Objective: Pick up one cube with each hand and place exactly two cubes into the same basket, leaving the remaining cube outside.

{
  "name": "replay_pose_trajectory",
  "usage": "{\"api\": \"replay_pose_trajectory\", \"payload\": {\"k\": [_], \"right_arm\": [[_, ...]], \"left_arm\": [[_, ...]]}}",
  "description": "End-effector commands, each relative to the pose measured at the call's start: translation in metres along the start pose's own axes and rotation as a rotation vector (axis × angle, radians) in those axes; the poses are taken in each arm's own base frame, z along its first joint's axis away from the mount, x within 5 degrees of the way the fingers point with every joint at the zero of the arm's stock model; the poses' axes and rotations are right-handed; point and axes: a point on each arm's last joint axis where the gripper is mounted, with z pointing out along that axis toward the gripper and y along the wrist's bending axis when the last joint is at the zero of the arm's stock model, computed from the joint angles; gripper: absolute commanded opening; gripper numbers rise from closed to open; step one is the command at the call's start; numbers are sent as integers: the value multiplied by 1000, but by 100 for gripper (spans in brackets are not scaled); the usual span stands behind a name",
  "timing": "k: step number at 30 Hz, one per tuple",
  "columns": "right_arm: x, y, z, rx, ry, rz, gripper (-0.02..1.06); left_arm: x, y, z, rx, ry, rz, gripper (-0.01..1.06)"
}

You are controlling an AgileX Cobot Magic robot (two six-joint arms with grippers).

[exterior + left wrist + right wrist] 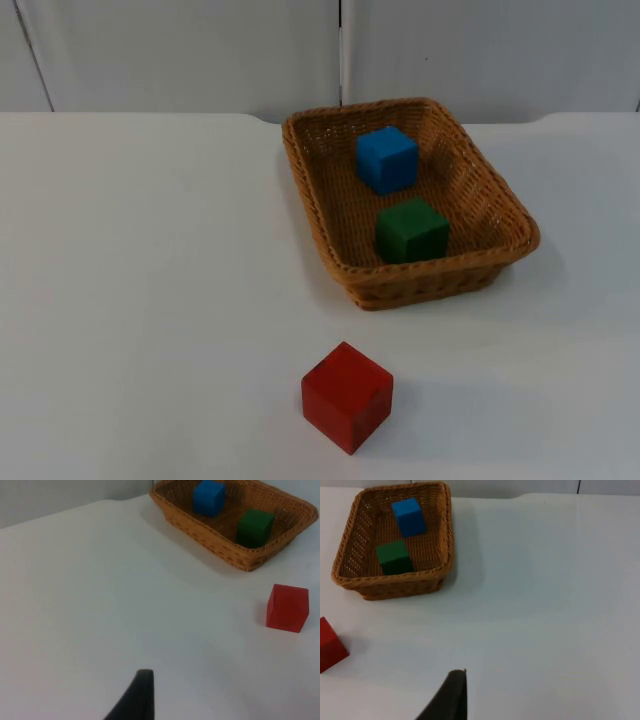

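Red cube (346,397) sits alone on the white table (140,300), well in front of the wicker basket (500,205). To its right, inside the basket, the green cube (411,231) lies near the front wall and the blue cube (386,159) behind it, apart. Whether either gripper's fingers are apart or together cannot be told

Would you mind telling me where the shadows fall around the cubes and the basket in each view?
Top view: the red cube throws a faint shadow toward the picture's right, and the basket darkens the table along its right side. Left wrist view: a soft shadow lies along the basket's near wall. Right wrist view: the basket's shadow falls on the side away from the red cube; blue cube and green cube are evenly lit.
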Motion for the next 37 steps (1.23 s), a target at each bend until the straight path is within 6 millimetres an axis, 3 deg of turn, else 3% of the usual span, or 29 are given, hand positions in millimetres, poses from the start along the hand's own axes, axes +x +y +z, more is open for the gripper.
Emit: {"api": "replay_pose_trajectory", "payload": {"k": [1,11,37], "right_arm": [[-1,1,-1,3,-10,11,105],[-1,1,-1,3,-10,11,105],[-1,1,-1,3,-10,11,105]], "left_arm": [[1,-1,1,8,1,-5,105],[1,-1,1,-4,1,-12,105],[1,-3,1,-408,5,-229,105]]}}
